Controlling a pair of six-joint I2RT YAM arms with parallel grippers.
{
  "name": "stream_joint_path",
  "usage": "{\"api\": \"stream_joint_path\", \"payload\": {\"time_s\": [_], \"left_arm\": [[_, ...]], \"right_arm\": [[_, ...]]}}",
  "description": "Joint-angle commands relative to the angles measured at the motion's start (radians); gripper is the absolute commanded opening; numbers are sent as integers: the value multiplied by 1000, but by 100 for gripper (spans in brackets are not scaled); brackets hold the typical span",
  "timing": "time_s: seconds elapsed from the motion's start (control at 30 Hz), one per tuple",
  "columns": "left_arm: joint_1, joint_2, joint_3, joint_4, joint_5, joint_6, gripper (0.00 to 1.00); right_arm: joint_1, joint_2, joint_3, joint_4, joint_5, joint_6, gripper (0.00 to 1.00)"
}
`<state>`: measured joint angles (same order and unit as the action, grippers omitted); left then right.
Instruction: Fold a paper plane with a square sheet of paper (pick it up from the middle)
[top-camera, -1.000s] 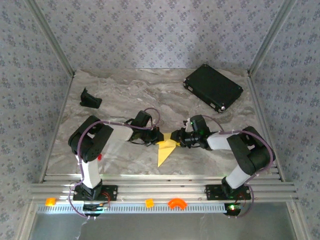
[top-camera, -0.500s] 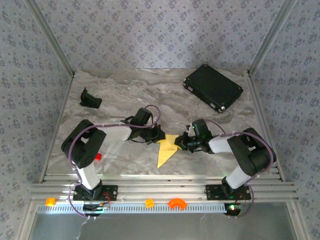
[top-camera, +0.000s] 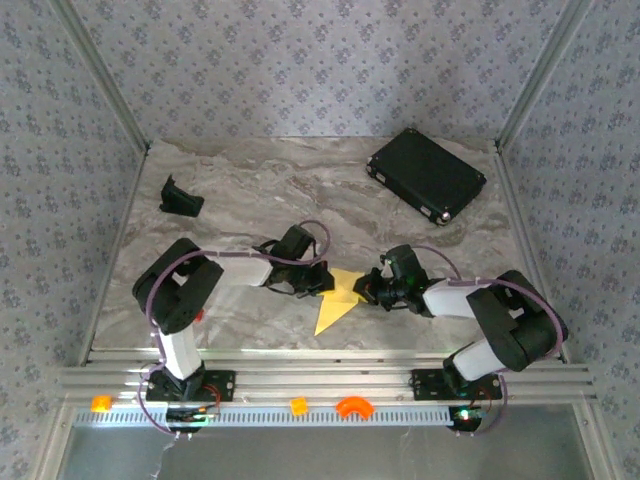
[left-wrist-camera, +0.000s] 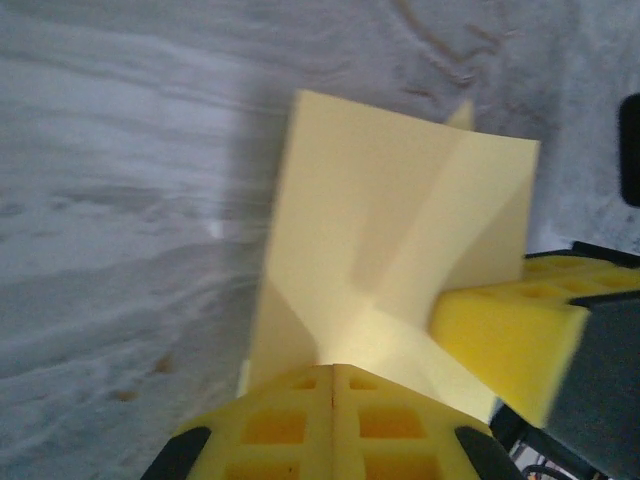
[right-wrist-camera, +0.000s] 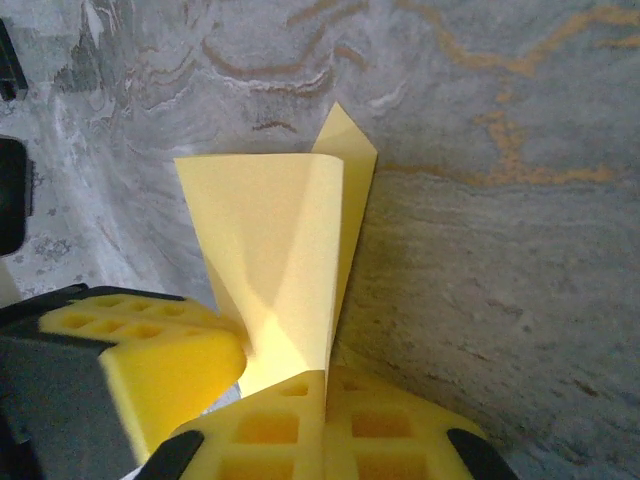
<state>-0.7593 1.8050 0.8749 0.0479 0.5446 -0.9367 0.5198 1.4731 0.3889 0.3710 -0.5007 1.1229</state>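
Observation:
The square sheet of paper (top-camera: 335, 298) is pale yellow and folded into a pointed dart shape. It sits mid-table with its tip toward the near edge. My left gripper (top-camera: 322, 283) is shut on the paper's left edge. In the left wrist view the paper (left-wrist-camera: 400, 230) rises from the closed left gripper (left-wrist-camera: 333, 372), with flaps spreading apart. My right gripper (top-camera: 365, 292) is shut on the opposite edge. In the right wrist view the creased paper (right-wrist-camera: 280, 240) stands up out of the closed right gripper (right-wrist-camera: 326, 378). The two grippers face each other, almost touching.
A black rectangular case (top-camera: 427, 175) lies at the back right. A small black holder (top-camera: 180, 197) sits at the back left. A small red block (top-camera: 198, 315) peeks out beside the left arm. Orange pieces (top-camera: 351, 407) rest on the front rail.
The right gripper has closed on the paper's right edge. Both grippers and the paper have shifted slightly right and toward the near edge.

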Motion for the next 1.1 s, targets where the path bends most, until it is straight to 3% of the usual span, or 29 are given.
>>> {"api": "stream_joint_path", "payload": {"time_s": [0.0, 0.2, 0.4, 0.87, 1.07], "left_arm": [[0, 20, -23, -6, -29, -7, 0], [-1, 42, -32, 13, -22, -8, 0], [-1, 42, -24, 6, -21, -2, 0], [-1, 7, -23, 30, -25, -17, 0], [-10, -103, 21, -55, -89, 74, 8]], "right_arm": [[3, -13, -5, 8, -20, 5, 10], [-14, -10, 10, 16, -74, -24, 17], [-36, -7, 9, 3, -97, -37, 17], [-44, -21, 16, -34, -105, -48, 6], [-44, -66, 29, -104, -63, -42, 3]]}}
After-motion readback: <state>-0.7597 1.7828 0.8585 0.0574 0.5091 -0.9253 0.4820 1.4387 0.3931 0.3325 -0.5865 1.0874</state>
